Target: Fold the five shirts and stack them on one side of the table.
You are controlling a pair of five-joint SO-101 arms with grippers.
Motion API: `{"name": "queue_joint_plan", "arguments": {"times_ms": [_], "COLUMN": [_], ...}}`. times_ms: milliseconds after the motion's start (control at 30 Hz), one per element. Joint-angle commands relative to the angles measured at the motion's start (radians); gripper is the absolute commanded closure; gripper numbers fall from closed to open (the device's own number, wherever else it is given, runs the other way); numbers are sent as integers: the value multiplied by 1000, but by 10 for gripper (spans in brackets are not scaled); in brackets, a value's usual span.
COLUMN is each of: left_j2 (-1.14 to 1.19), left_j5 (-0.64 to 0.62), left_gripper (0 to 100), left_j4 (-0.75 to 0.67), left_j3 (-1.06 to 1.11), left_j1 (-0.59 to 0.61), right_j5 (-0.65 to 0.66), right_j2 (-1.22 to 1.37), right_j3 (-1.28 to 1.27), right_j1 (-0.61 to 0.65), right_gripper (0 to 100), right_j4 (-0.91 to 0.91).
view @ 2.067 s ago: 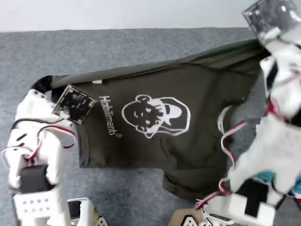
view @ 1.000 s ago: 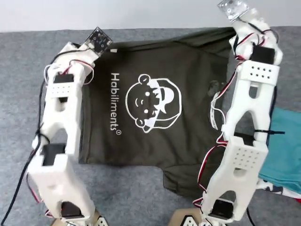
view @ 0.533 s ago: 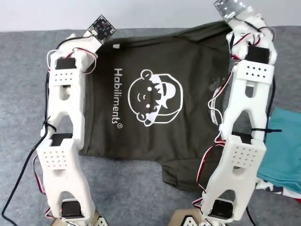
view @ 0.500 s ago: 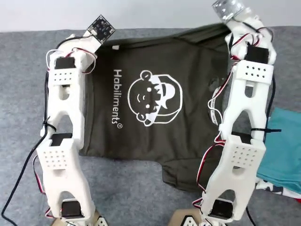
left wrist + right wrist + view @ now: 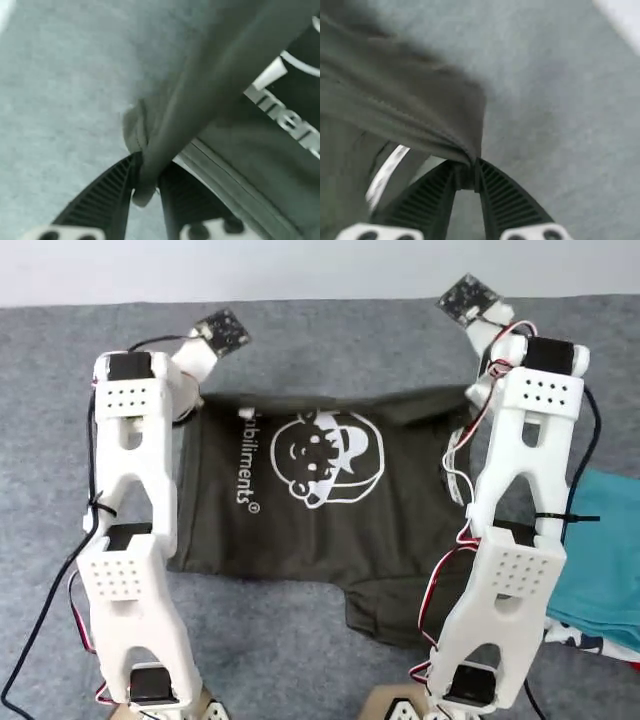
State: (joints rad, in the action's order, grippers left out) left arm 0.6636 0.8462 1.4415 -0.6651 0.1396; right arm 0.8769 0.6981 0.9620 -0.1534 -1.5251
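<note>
A dark olive shirt (image 5: 330,530) with a white cartoon print (image 5: 325,455) lies on the grey table (image 5: 340,340). Its far edge is doubled over toward the near side, so the fold line (image 5: 330,403) runs just above the print. My left gripper (image 5: 146,176) is shut on a bunch of the shirt's edge (image 5: 150,145) at the fold's left end (image 5: 195,405). My right gripper (image 5: 467,176) is shut on the shirt's edge (image 5: 445,135) at the fold's right end (image 5: 478,392). A sleeve (image 5: 395,620) sticks out at the near side.
A teal garment (image 5: 610,540) lies at the right edge, with a bit of red and white cloth (image 5: 600,642) under it. Both white arms stretch from the near edge along the shirt's sides. Bare grey felt lies beyond the fold.
Both grippers have drawn the shirt's far edge back toward the near side and down, laying the top part over the chest. The print's upper text is now partly covered.
</note>
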Motion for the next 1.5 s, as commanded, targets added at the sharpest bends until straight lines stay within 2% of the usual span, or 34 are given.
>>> {"name": "queue_joint_plan", "arguments": {"times_ms": [0,133,267,500,733,1000,1267,1467], "left_j2": [-17,-15,-17,-15,-18,-35,-247,-325], "left_j5": [40,92,120,183,236,307,417,431], "left_gripper": [994,994,994,994,994,994,994,994], "left_j4": [103,183,235,311,313,315,315,313], "left_j3": [-42,-41,-41,-36,15,156,449,553], "left_j1": [11,9,9,9,9,9,5,9], "right_j5": [44,66,63,58,11,17,38,66], "right_j2": [-128,-145,-193,-464,-687,-938,-1142,-1267], "right_j3": [15,14,-32,-442,-775,-1103,-1366,-1490], "right_j1": [8,22,27,64,68,65,64,64], "right_gripper": [987,987,987,987,987,987,987,987], "right_j4": [-137,-266,-275,-272,-269,-271,-269,-271]}}
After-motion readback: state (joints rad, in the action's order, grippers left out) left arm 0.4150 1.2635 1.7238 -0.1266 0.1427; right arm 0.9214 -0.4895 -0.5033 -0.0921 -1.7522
